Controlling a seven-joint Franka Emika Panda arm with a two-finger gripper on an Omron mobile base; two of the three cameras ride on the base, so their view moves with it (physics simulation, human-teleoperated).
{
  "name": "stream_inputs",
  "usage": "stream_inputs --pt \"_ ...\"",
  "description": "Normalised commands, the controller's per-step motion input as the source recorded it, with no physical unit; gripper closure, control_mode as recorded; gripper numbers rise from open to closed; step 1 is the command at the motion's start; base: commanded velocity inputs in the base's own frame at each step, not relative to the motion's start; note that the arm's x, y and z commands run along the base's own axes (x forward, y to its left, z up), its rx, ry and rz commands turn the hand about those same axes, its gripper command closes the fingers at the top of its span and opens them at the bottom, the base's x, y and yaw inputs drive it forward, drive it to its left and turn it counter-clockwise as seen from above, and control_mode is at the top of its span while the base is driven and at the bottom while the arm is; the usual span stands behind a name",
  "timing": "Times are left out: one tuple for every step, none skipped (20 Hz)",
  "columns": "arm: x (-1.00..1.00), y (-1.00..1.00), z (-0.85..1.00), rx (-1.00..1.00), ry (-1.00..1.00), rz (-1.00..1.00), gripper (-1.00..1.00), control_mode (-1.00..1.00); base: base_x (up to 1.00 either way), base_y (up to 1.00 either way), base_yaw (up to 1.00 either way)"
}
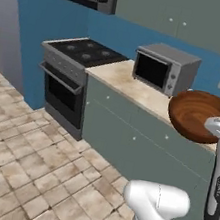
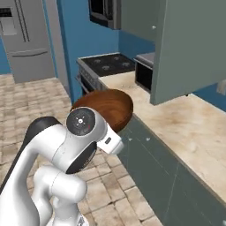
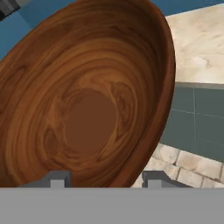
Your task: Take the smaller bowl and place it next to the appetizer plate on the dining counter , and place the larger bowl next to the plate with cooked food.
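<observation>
The gripper (image 3: 103, 179) sits at the near rim of the large wooden bowl (image 3: 87, 109). In the hand view its two dark fingertips (image 3: 57, 178) stand partly apart, one on the inside of the wall and the other outside it, so by the look of it they are clamped on the rim and carry the bowl. The bowl's open side faces the hand camera, tilted, with its bottom pointing away from the hand.

In the left base view the bowl (image 1: 201, 116) hangs in the air at the end of the arm, in front of the edge of the kitchen countertop (image 1: 119, 75), not resting on it. The right base view shows the bowl (image 2: 108, 108) just past the arm's wrist, over the floor beside the cabinet fronts.

Farther off stand a toaster oven (image 1: 165, 68) and a stove (image 1: 83, 52). The blue plate and its table are not in sight, so I judge the bowl has yet to be carried there.
</observation>
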Motion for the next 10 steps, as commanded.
stream_inputs --pt "0.0 0.0 0.0 0.0 0.0 0.0 1.0 1.0 0.0 0.46 0.64" --pt "0.0 0.0 0.0 0.0 0.0 0.0 1.0 1.0 0.0 0.46 0.64" --pt "0.0 0.0 0.0 0.0 0.0 0.0 1.0 1.0 0.0 0.46 0.63" --pt "0.0 0.0 0.0 0.0 0.0 0.0 1.0 1.0 0.01 0.45 0.62" --pt "0.0 0.0 0.0 0.0 0.0 0.0 1.0 1.0 0.06 0.45 0.61" --pt "0.0 0.0 0.0 0.0 0.0 0.0 1.0 1.0 0.11 0.44 0.59" --pt "0.0 0.0 0.0 0.0 0.0 0.0 1.0 1.0 0.19 0.43 0.58" --pt "0.0 0.0 0.0 0.0 0.0 0.0 1.0 1.0 0.27 0.38 0.57" --pt "0.0 0.0 0.0 0.0 0.0 0.0 1.0 1.0 0.33 0.34 0.56" --pt "0.0 0.0 0.0 0.0 0.0 0.0 1.0 1.0 0.39 0.33 0.55"
